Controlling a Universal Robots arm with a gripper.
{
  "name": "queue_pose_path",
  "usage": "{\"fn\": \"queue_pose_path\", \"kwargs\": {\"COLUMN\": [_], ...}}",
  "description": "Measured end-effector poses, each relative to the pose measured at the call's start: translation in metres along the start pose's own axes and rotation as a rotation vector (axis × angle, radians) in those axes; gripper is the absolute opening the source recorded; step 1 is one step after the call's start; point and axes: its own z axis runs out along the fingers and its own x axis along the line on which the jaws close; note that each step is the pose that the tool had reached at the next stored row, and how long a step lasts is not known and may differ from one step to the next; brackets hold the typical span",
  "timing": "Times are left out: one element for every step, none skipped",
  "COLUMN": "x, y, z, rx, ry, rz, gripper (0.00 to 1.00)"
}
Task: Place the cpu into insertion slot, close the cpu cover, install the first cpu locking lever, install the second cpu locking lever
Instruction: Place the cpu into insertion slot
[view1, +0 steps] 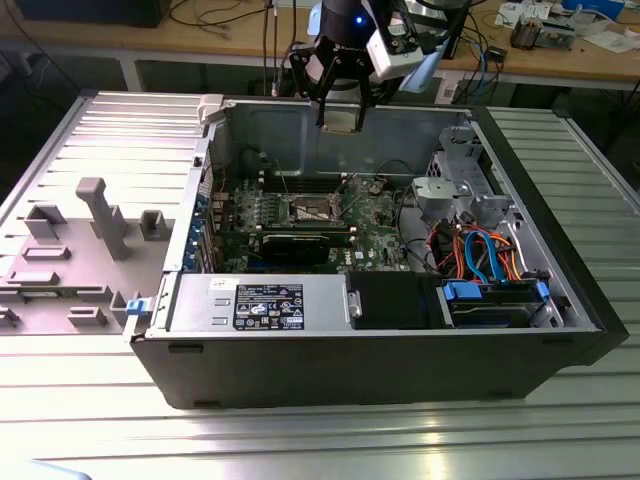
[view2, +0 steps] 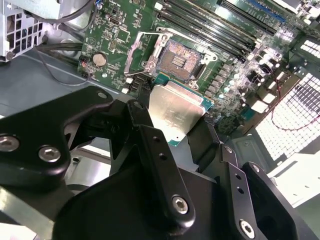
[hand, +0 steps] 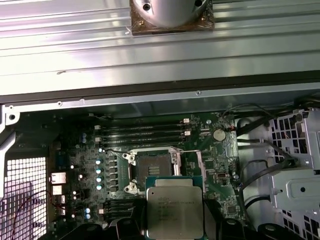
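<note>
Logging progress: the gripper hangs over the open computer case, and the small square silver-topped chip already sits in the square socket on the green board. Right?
Not seated. The second wrist view shows the small square silver-topped chip clamped in the black gripper, and the square metal-rimmed socket open with its dark centre bare.

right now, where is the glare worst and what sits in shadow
Exterior view: bright streaks on the ribbed table, case interior dim. Second wrist view: sheen on the cpu, perforated case wall washed white. First wrist view: glare bands across the table, insertion slot dark.
</note>
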Motion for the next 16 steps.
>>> {"fn": "queue_pose_path", "kwargs": {"x": [0.0, 0.0, 0.0, 0.0, 0.0, 0.0, 0.0, 0.0, 0.0, 0.0, 0.0, 0.0, 0.0, 0.0, 0.0, 0.0], "y": [0.0, 0.0, 0.0, 0.0, 0.0, 0.0, 0.0, 0.0, 0.0, 0.0, 0.0, 0.0, 0.0, 0.0, 0.0, 0.0], "z": [0.0, 0.0001, 0.0001, 0.0, 0.0, 0.0, 0.0, 0.0, 0.0, 0.0, 0.0, 0.0, 0.0, 0.0, 0.0, 0.0001], "rx": [-0.0003, -0.0004, -0.0004, -0.0003, -0.0003, -0.0004, -0.0003, -0.0003, -0.0003, -0.0003, -0.0003, -0.0003, -0.0004, -0.0006, -0.0006, -0.0007], "ry": [-0.001, -0.0013, -0.0013, -0.0013, -0.0013, -0.0013, -0.0013, -0.0013, -0.0013, -0.0013, -0.0013, -0.0014, -0.0017, -0.0023, -0.0027, -0.0031], "rz": [0.012, 0.014, 0.014, 0.015, 0.015, 0.015, 0.015, 0.015, 0.015, 0.015, 0.015, 0.016, 0.019, 0.025, 0.03, 0.035], "gripper": [0.55, 0.55, 0.55, 0.55, 0.55, 0.55, 0.55, 0.55, 0.55, 0.55, 0.55, 0.55, 0.55, 0.55, 0.55, 0.55]}}
